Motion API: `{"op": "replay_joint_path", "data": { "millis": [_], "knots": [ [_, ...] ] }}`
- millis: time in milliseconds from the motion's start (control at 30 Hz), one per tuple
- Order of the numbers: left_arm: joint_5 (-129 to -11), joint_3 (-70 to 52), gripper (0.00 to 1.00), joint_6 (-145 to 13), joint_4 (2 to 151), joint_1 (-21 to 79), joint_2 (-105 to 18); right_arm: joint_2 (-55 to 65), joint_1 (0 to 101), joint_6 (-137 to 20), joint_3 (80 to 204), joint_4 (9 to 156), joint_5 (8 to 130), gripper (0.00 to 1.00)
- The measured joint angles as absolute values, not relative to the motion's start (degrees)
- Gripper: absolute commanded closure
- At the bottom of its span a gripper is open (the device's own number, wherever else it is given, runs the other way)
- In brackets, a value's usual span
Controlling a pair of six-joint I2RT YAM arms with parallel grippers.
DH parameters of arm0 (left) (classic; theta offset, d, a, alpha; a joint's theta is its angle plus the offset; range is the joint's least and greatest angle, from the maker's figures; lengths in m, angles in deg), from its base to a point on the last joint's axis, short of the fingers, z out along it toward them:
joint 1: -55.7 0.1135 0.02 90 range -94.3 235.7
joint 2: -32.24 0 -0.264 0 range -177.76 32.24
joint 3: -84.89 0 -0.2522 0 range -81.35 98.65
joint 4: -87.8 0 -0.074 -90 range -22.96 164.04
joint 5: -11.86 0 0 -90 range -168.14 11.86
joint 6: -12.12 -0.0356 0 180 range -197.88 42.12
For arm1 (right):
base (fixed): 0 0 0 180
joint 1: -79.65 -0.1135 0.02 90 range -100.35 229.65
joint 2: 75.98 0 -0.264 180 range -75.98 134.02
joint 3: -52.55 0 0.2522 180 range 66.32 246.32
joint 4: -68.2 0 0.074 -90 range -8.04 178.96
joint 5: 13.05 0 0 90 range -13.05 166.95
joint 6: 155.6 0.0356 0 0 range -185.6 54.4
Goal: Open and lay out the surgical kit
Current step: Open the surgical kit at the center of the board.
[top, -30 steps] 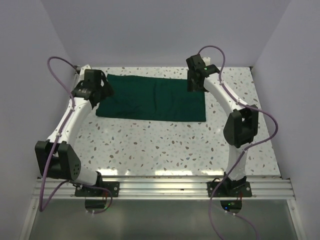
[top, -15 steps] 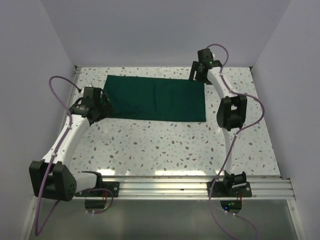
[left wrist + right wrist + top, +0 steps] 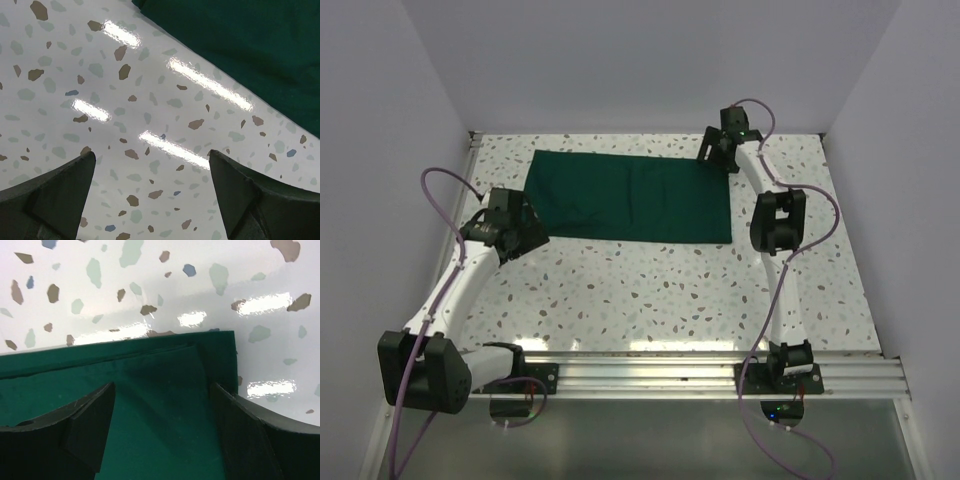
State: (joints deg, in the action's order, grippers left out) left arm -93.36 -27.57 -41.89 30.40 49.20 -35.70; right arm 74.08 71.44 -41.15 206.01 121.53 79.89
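The dark green cloth wrap [image 3: 630, 196] lies flat as a wide rectangle at the back of the table. No steel tray or instruments show anywhere. My left gripper [image 3: 532, 240] is open and empty, just off the cloth's near left corner; in the left wrist view it [image 3: 150, 157] hangs over bare table, with the cloth [image 3: 260, 45] at upper right. My right gripper [image 3: 708, 152] is open at the cloth's far right corner; in the right wrist view it [image 3: 162, 387] straddles the folded corner of the cloth [image 3: 165, 410].
The speckled white tabletop [image 3: 650, 290] is walled in at the back and both sides. An aluminium rail [image 3: 650, 375] carrying the arm bases runs along the near edge. Purple cables loop off both arms.
The left gripper has drawn back toward the near left, off the cloth's left edge. The right gripper has reached further back to the far right corner. The cloth's left edge lies as it did before.
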Motion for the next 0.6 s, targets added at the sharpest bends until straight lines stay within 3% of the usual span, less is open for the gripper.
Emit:
{"op": "replay_joint_path", "data": {
  "millis": [467,600],
  "knots": [
    [-93.3,-27.6,0.0,-41.4,30.7,49.2,-40.1,75.2,71.4,-40.8,206.6,118.7,80.9,0.2],
    [-93.4,-27.6,0.0,-41.5,30.6,49.2,-40.1,75.6,71.4,-41.0,206.7,118.1,82.1,0.29]
  ]
}}
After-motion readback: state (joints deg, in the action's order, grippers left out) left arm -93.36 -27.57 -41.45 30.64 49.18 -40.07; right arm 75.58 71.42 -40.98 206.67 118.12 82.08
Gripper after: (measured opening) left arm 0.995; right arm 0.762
